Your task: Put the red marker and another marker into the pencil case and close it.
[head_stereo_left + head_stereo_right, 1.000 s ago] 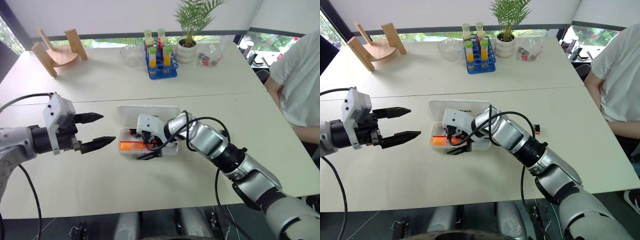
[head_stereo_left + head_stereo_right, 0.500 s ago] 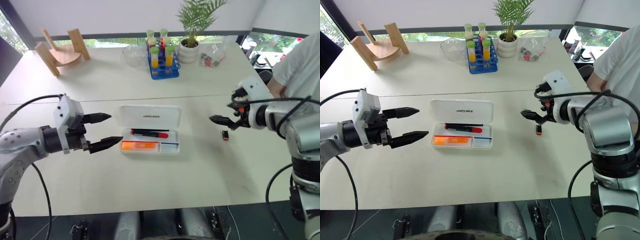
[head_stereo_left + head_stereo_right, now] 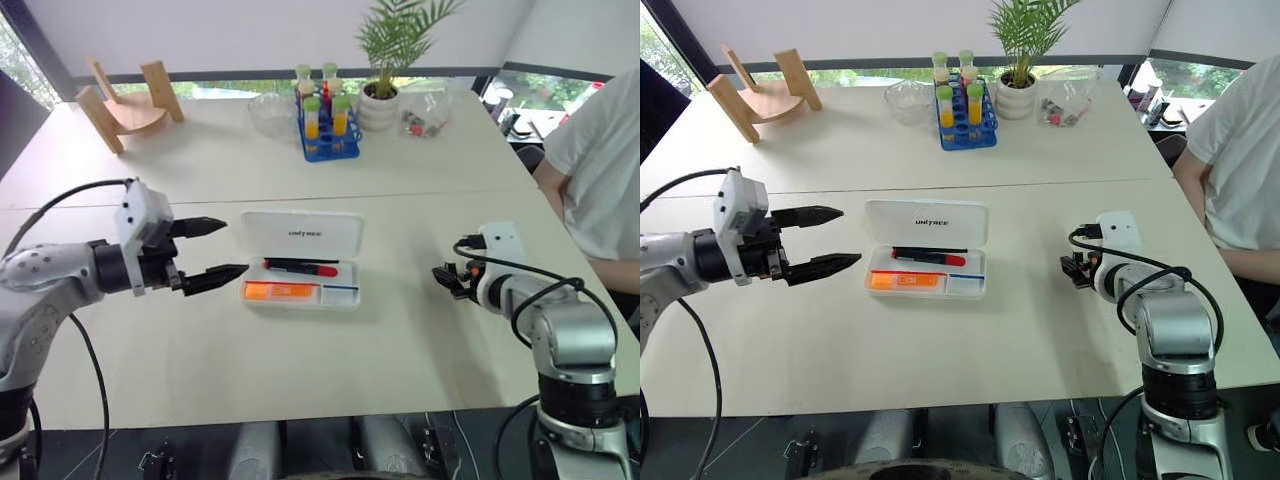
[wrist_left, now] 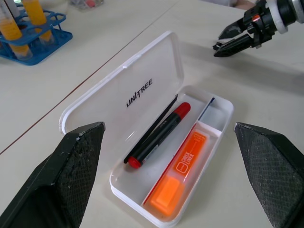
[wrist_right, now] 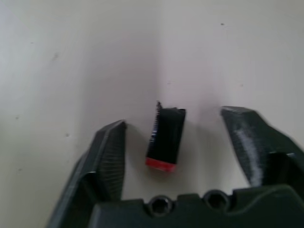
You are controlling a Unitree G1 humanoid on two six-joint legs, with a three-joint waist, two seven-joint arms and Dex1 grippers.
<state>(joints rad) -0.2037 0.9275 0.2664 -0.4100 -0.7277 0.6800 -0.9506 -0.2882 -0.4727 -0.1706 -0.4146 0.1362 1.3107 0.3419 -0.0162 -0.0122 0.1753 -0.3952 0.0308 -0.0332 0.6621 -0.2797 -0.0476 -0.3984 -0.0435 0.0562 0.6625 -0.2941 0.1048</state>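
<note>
Right, my right gripper [image 5: 173, 137] sits low over the table [image 3: 330, 360], fingers apart, straddling a small black stub [image 5: 166, 137] with a red end, no contact, nothing held. My left gripper [image 3: 220, 250] hovers just left of the pencil case [image 3: 340, 300], fingers spread wide, empty. Case lid is flipped open. The red marker [image 3: 300, 267] lies in the back slot, the orange highlighter [image 3: 280, 292] in the front slot. A person's white sleeve [image 3: 600, 160] is at the far right.
</note>
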